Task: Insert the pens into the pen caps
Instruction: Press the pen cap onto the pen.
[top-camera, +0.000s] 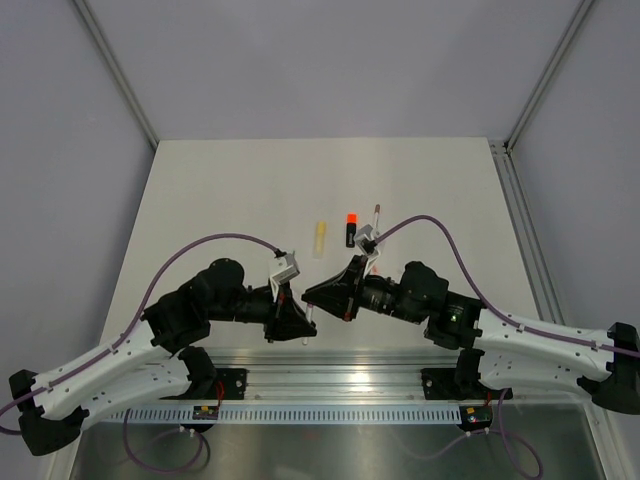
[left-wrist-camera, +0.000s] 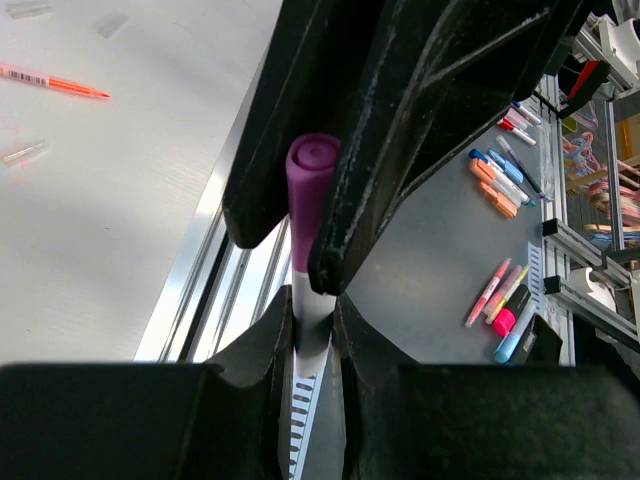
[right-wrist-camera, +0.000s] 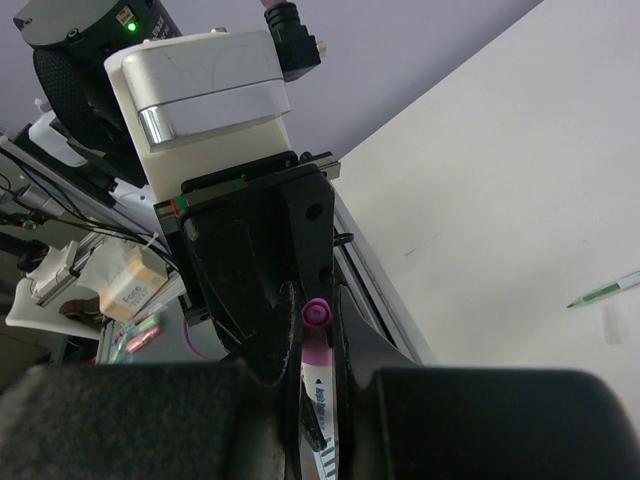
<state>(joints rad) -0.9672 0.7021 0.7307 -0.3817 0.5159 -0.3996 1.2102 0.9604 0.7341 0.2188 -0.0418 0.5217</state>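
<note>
Left jaws, right jaws, clamped on purple-capped pen (left-wrist-camera: 303, 240)

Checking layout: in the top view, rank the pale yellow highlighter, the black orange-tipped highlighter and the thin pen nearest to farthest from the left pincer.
1. pale yellow highlighter, just beyond the left pincer
2. black highlighter, further right
3. thin pen, rightmost and farthest back

We see open table (top-camera: 230, 190) in the frame's upper left and right; pale yellow highlighter (top-camera: 319, 238), black highlighter (top-camera: 351, 231) and thin pen (top-camera: 377, 212) obstruct centre.
</note>
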